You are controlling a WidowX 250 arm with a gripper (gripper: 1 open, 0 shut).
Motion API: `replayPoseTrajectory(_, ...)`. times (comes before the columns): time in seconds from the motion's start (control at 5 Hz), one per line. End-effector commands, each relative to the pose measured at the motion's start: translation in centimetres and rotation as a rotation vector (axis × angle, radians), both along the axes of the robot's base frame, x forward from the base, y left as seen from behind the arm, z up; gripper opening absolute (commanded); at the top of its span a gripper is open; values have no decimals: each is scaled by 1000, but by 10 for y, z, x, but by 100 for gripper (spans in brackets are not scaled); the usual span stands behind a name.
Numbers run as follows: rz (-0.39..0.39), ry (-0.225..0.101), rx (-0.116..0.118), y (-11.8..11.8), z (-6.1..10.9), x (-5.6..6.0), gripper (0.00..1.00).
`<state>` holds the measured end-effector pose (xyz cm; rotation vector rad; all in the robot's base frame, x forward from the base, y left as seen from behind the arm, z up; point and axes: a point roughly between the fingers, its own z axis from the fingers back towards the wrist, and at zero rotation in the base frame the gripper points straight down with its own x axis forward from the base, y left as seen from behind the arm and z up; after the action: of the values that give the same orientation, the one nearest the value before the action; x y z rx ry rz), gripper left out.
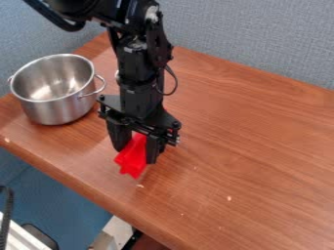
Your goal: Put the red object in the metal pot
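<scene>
Claw [136, 156] pinching red block [131, 158], right of & nearer the camera than the pot [54, 89]. Block tilted w/ one end jutting out, so might twist or slip; if lifted too low, it'd prob. clip pot's rim.

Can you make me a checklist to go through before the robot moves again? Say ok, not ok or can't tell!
1. Tool is down at the red block: ok.
2. Tool is shut: ok.
3. Red block is gripped tightly enough to lift: cannot tell, because the dark fingers hide part of it.
4. Metal pot stands upright with its opening facing up: ok.
5. Red block is in the metal pot: not ok, it is beside it, at the tool.
6. Inside of the metal pot has room for the block: cannot tell for sure, but it looks roomy.
</scene>
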<state>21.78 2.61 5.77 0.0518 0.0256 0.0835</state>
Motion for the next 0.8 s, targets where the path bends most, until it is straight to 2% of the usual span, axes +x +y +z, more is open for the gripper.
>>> replayPoseTrajectory(0.0,-11,-56,15,-1,15,6,0)
replayPoseTrajectory(0.6,-10,-48,21,-3,16,3,0)
